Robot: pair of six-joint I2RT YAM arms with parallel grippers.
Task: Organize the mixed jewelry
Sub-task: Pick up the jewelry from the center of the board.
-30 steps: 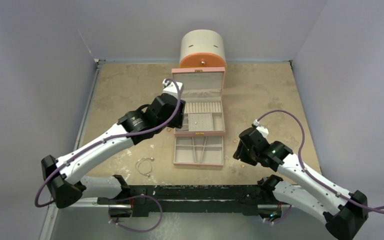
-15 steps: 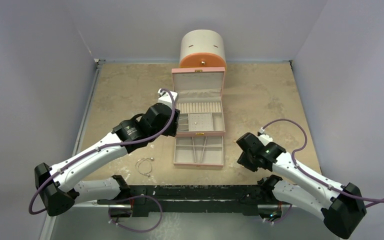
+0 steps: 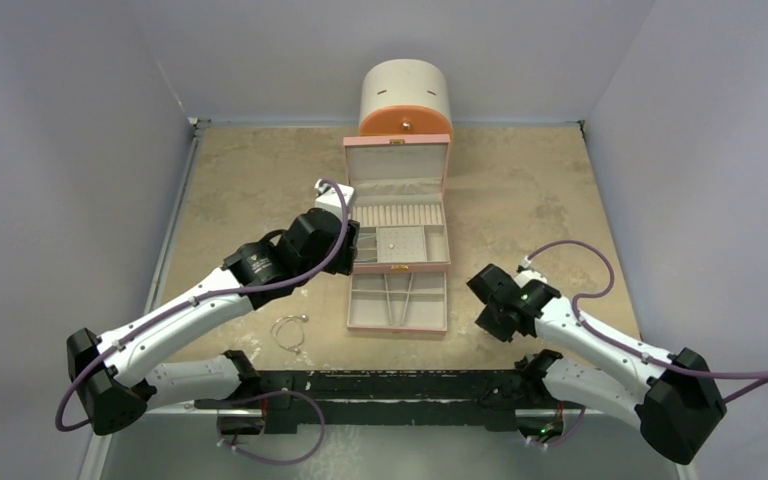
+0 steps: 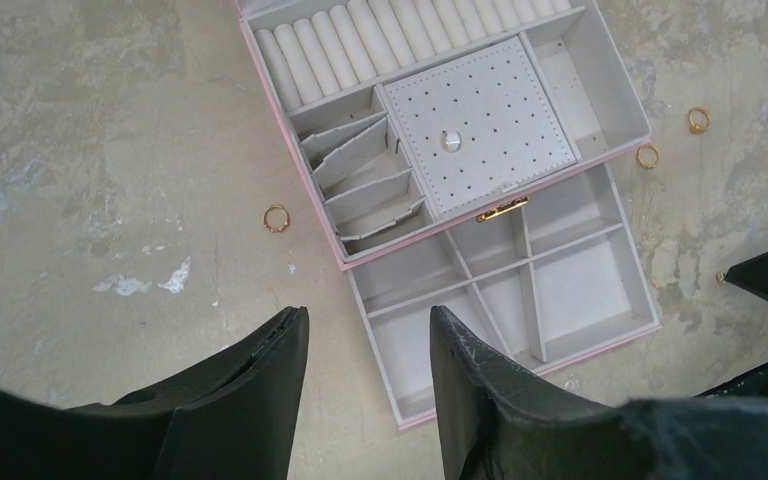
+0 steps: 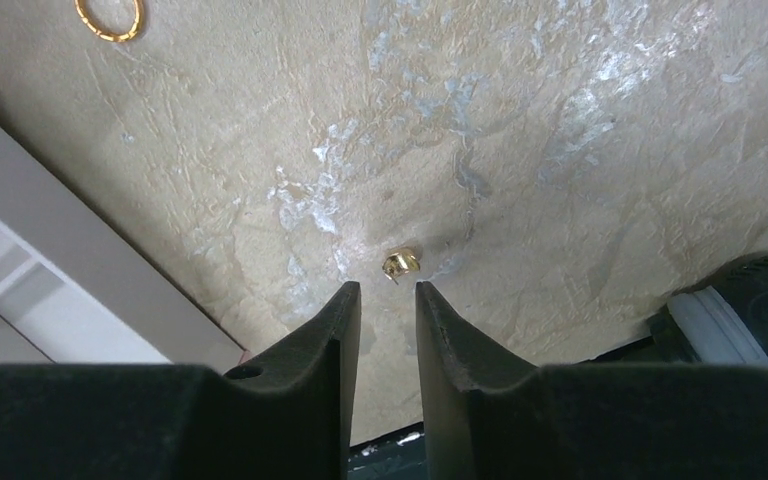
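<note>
Right wrist view puts a tiny gold stud [image 5: 400, 263] on the bare tabletop [image 5: 580, 150], just beyond the tips of the right gripper [image 5: 385, 300]; its fingers stand a narrow slot apart with nothing between them, lined up on the stud, I'd judge, for a pinch. A thin gold hoop [image 5: 110, 18] lies farther off, near the box.

The left gripper [image 4: 370, 335] hangs parted and empty above the left edge of the pink jewelry box [image 3: 397, 165], perhaps picking a compartment. One coppery ring [image 4: 276, 217] sits on that arm's side of the box; the wire bangle [image 3: 288, 331] lies nearer the arm bases.

The table is mottled tan, scuffed in pale patches; plain grey walls close it in; a round cabinet [image 3: 405, 100] stands just behind the box.
</note>
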